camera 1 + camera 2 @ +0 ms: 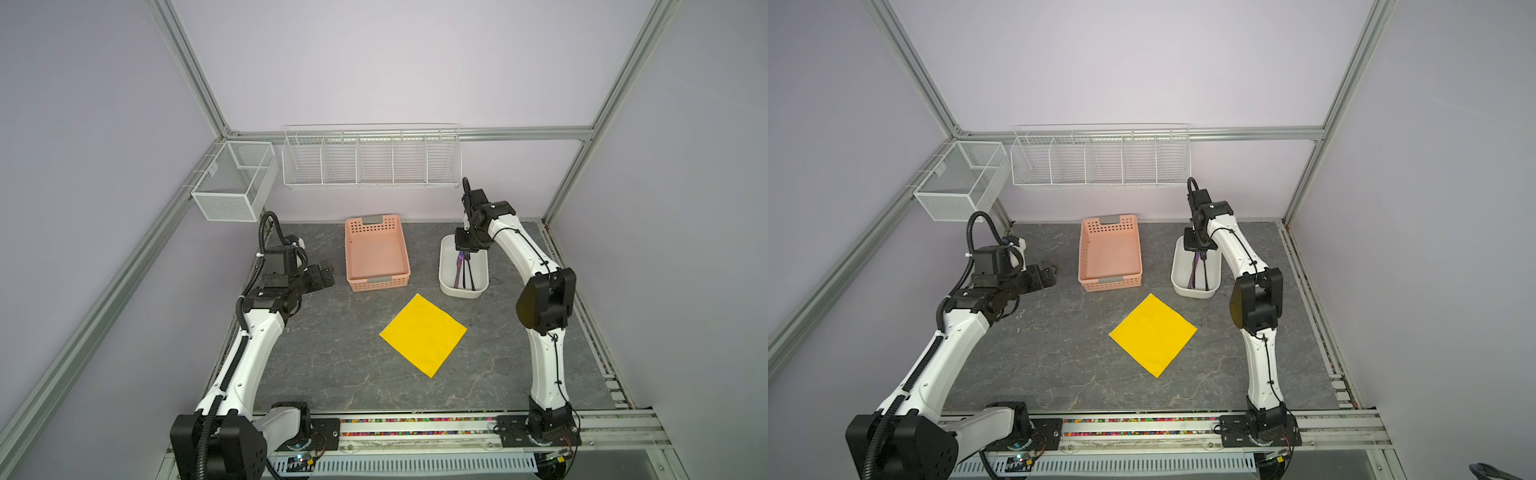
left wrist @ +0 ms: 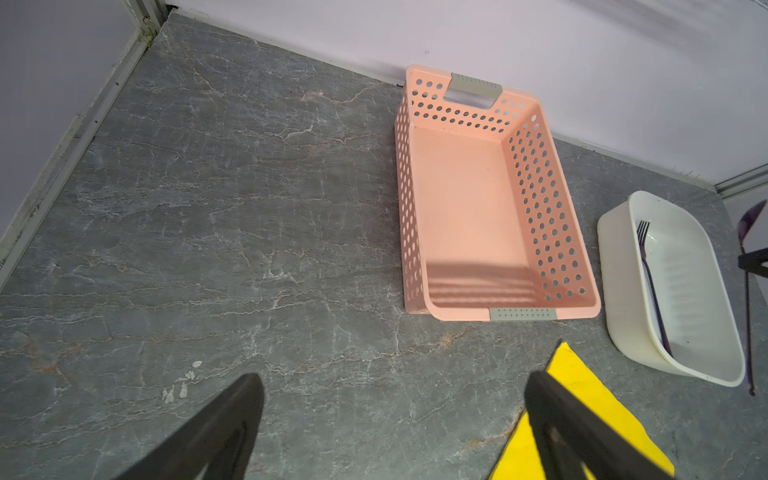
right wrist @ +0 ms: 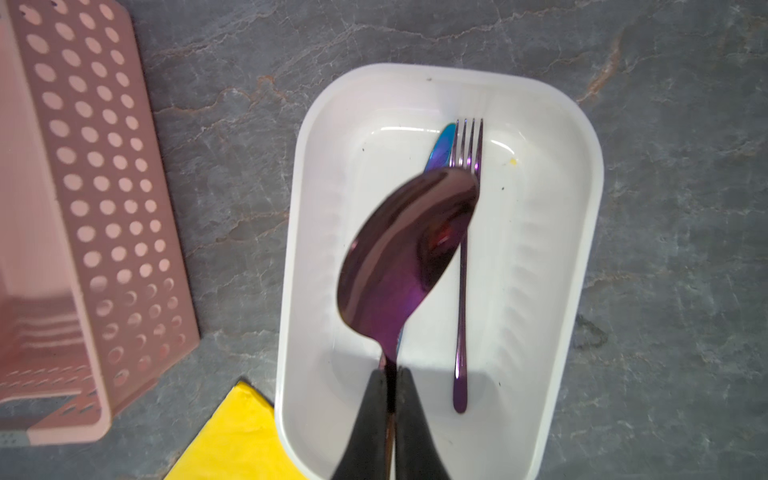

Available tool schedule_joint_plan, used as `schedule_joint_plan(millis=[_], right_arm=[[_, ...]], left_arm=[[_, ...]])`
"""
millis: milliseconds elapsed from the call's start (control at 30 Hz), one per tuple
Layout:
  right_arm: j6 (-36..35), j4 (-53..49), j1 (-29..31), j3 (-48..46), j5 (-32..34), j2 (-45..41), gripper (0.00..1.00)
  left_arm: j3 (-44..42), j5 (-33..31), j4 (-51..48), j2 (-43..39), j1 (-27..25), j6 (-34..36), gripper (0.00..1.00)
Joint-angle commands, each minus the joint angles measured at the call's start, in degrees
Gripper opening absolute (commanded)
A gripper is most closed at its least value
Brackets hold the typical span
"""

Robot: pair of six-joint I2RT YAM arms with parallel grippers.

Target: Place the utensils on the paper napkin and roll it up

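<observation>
Right gripper (image 3: 390,374) is clamped on the glossy purple spoon (image 3: 407,249) above a smooth white tub (image 3: 573,249), fork (image 3: 462,291) and knife (image 3: 442,143) inside. Left gripper (image 2: 395,376) is spread wide near the perforated pink basket (image 2: 540,199). Thin yellow napkin (image 1: 423,334) is laid flat on marbled table (image 1: 332,374)

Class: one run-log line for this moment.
right gripper shut on spoon above white tub; fork, knife in tub; left gripper open; paper napkin bare

**Three things on the grey table**

We see a grey, marble-veined table (image 1: 324,365) with three things directly on it. A pink basket (image 1: 378,284) sits far, at the middle. A white tub (image 1: 461,291) stands apart to its right. The yellow paper napkin (image 1: 423,335) lies flat nearer us, its far corner pointing between them.
</observation>
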Motion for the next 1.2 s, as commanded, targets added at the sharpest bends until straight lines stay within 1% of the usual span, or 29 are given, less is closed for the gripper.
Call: schedule_joint_plan(millis=[0, 167, 333, 500, 600, 733, 900, 1000, 1167], right_arm=[[1.41, -0.12, 1.63, -4.88, 0.23, -5.69, 0.07], [3.66, 0.91, 4.11, -14.72, -0.01, -13.73, 0.07], [6.54, 1.69, 8.23, -24.35, 0.41, -21.07, 0.06], [9.65, 1.96, 12.25, -31.91, 1.50, -26.02, 0.06], [12.58, 2.53, 15.98, -35.83, 2.32, -27.73, 0.06], [17.40, 3.45, 21.29, -39.46, 4.53, -27.37, 0.06], [22.65, 4.63, 26.59, -39.53, 7.67, -23.26, 0.07], [24.87, 5.23, 28.45, -37.96, 8.96, -19.99, 0.07], [26.59, 7.11, 30.11, -35.21, 9.73, -14.89, 0.07]], left_arm=[[-0.60, 0.52, -0.48, -1.25, 0.45, -0.26, 0.98], [-0.80, 0.73, -0.30, -1.92, 0.45, -0.43, 0.98], [-0.89, 1.38, -0.13, -2.34, 0.41, -0.69, 0.98], [-1.32, 2.09, 0.20, -3.30, 0.45, -0.96, 0.98], [-1.42, 2.52, 0.49, -3.68, 0.45, -1.27, 0.98], [-1.42, 3.60, 0.68, -3.86, 0.45, -1.55, 0.98], [-1.76, 4.22, 1.02, -4.53, 0.45, -1.84, 0.97], [-1.77, 4.53, 1.09, -4.80, 0.44, -1.92, 0.98], [-1.95, 5.25, 1.36, -4.98, 0.45, -2.19, 0.97]])
